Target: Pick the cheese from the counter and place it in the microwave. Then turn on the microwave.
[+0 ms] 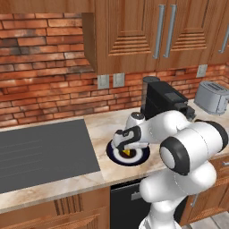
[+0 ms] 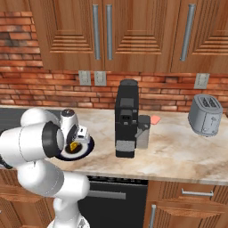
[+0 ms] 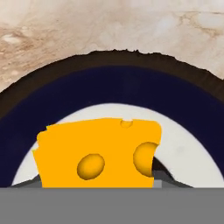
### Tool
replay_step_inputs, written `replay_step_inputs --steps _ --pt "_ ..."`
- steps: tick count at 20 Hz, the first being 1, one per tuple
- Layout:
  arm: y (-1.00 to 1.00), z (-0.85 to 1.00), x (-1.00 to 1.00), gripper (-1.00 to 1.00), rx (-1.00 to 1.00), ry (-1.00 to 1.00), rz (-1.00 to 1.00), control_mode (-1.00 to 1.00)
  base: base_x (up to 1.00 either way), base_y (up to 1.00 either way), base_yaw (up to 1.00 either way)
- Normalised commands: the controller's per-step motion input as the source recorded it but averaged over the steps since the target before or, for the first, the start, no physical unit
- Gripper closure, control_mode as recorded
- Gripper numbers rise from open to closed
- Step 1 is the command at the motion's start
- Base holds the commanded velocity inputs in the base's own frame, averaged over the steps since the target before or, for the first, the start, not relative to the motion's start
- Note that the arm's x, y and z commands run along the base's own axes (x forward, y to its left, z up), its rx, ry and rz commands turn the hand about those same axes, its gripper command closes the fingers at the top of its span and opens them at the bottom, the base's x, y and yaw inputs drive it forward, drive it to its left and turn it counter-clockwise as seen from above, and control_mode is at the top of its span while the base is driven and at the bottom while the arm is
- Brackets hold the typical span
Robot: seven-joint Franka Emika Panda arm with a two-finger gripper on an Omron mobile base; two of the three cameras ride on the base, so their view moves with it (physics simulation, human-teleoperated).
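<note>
Cheese (image 3: 98, 153), a small yellow-orange holed wedge, lying on the dark centre of a round dark-blue-rimmed plate (image 3: 113, 85), itself resting on the beige, tan-veined marble-look table (image 1: 103, 129) just right of the black stovetop (image 1: 42, 152). Gripper (image 1: 127, 149) lowered straight down over the plate, wrist folded under the white arm, presumably to take the wedge from above. Fingers (image 3: 162, 175) seen as grey slivers at either side of the wedge, so apart and straddling it; whether already pressing on it hard to tell from so close. Lower part of the wedge cut off at the hand view's bottom edge; in both base views mostly hidden behind the hand, a mere yellow speck. Tall black coffee machine (image 2: 127, 118) just right of the plate, silver toaster (image 2: 205, 115) far right. Pickup step under way, placing and switching on not yet done.
</note>
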Motion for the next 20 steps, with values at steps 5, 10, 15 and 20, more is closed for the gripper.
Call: replay_step_inputs --steps 5,10,15,20 --pt "-0.09 0.16 -0.38 1.00 0.00 -0.08 0.00 -1.00 0.00 0.00 0.00" --pt "-0.13 0.70 -0.69 1.00 0.00 -0.19 0.00 -1.00 0.00 0.00 0.00" --pt "-0.15 1.00 -0.68 1.00 0.00 -0.16 0.00 -1.00 0.00 0.00 0.00" --pt "-0.05 1.00 -0.57 1.00 0.03 -0.02 0.00 -1.00 0.00 0.00 0.00"
